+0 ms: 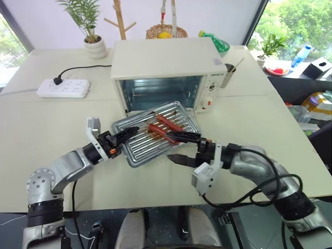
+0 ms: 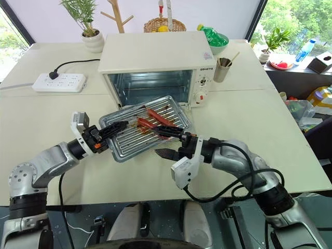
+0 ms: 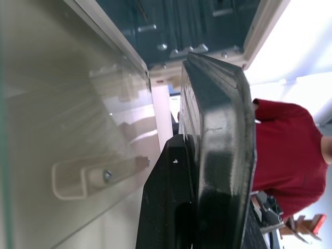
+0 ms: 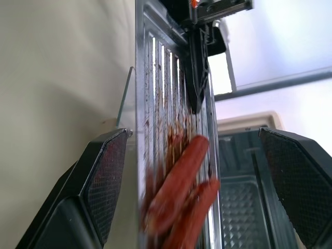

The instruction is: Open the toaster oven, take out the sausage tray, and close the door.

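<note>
Tray out of the oven already: the sausage tray (image 1: 155, 133) hangs in front of the toaster oven (image 1: 166, 72), above the door (image 3: 67, 155), which lies folded down and open beneath it; the left hand (image 1: 124, 135) is clamped tight on the tray's left rim, bearing it alone, which likely explains why the tray sits tilted and skewed rather than level; the two sausages (image 1: 165, 128) lie toward its right half. The right hand (image 1: 182, 147) stands at the tray's right rim with fingers (image 4: 104, 181) spread wide, one to each side of the metal, gripping nothing; I judge it has just let go or is about to take a fresh hold. Open desk (image 1: 62, 124) lies to the left and in front, ample for setting the tray down; the power strip (image 1: 63, 88) is well apart. The door's handle (image 3: 78, 179) stays under the tray, so the tray must clear before the door can swing up.
</note>
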### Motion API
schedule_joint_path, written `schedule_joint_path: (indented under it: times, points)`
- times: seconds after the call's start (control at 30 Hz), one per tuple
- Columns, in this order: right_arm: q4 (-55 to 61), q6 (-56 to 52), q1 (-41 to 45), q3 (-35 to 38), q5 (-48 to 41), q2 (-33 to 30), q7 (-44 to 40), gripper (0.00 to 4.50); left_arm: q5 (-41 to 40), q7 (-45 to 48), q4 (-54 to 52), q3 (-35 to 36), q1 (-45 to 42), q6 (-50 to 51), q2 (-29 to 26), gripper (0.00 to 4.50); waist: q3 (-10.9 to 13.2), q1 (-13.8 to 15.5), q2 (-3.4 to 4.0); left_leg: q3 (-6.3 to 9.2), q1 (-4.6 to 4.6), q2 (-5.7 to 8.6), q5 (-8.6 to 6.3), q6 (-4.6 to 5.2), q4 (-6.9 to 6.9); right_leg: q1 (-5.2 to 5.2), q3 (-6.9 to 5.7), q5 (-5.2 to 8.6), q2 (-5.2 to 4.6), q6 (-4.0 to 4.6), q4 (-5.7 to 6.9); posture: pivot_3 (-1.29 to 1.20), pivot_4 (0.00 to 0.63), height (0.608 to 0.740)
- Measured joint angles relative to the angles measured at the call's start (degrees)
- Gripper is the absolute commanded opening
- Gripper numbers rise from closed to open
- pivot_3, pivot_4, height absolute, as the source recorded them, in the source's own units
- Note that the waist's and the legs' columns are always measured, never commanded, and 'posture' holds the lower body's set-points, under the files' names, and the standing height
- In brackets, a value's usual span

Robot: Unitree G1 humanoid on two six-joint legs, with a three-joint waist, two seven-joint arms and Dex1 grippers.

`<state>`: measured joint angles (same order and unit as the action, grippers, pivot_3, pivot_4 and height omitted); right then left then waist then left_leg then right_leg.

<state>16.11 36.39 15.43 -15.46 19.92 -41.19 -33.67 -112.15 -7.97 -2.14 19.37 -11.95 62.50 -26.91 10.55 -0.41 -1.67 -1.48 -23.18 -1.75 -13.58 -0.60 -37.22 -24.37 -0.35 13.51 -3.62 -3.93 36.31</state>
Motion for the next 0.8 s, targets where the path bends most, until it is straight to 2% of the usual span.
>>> schedule_joint_path:
  times: [0.13,0.27,0.5,0.6,0.63,0.8]
  points:
    - [3.03,-2.22,-4.74,3.61,-7.43,-4.03,-2.68,4.09,0.16,0.00,0.32,2.22,-0.14,0.87,0.95,0.00,0.00,0.07,0.00,-0.01,0.00,0.00,0.00,0.00,0.01,0.00,0.00,0.00,0.00,0.01,-0.02,0.00,0.150,0.740]
    - [5.22,-9.70,-11.03,8.54,-16.53,-7.43,-5.73,4.09,0.19,0.20,0.90,5.74,1.18,2.20,1.04,0.00,-0.01,0.08,-0.01,-0.01,0.02,-0.02,0.00,0.00,0.01,0.01,0.00,0.01,0.00,0.01,-0.02,0.00,0.150,0.740]
    - [2.47,-27.34,-12.05,15.19,-29.69,-7.25,-8.74,4.09,0.25,6.86,0.86,12.57,8.40,7.14,-2.70,0.00,-0.01,-0.16,-0.01,0.02,0.04,-0.05,-0.01,0.01,0.04,0.01,0.00,0.02,0.01,0.04,-0.04,0.00,0.150,0.740]
    - [-1.19,-32.91,-10.69,16.63,-32.77,-6.51,-9.59,3.29,0.26,10.28,-0.64,15.71,12.06,7.95,-4.41,0.00,0.00,-0.06,-0.01,0.05,0.02,-0.06,-0.01,0.00,0.04,0.00,0.00,0.02,-0.05,0.05,-0.10,0.00,0.150,0.740]
    - [-2.07,-34.04,-10.48,17.03,-33.62,-6.28,-9.83,2.88,0.26,10.99,-0.96,16.36,12.96,8.00,-4.67,0.00,0.00,0.05,0.00,0.06,0.01,-0.06,-0.01,0.00,0.04,0.00,0.00,0.02,-0.08,0.06,-0.11,0.00,0.150,0.740]
    - [-10.58,-36.81,-8.46,17.71,-34.60,-4.93,-12.17,0.28,0.27,15.09,-3.62,21.15,20.07,7.55,-5.07,0.00,0.00,-0.07,0.00,0.07,-0.02,-0.09,-0.03,-0.01,0.07,-0.03,0.01,0.02,-0.19,0.08,-0.20,0.00,0.150,0.740]
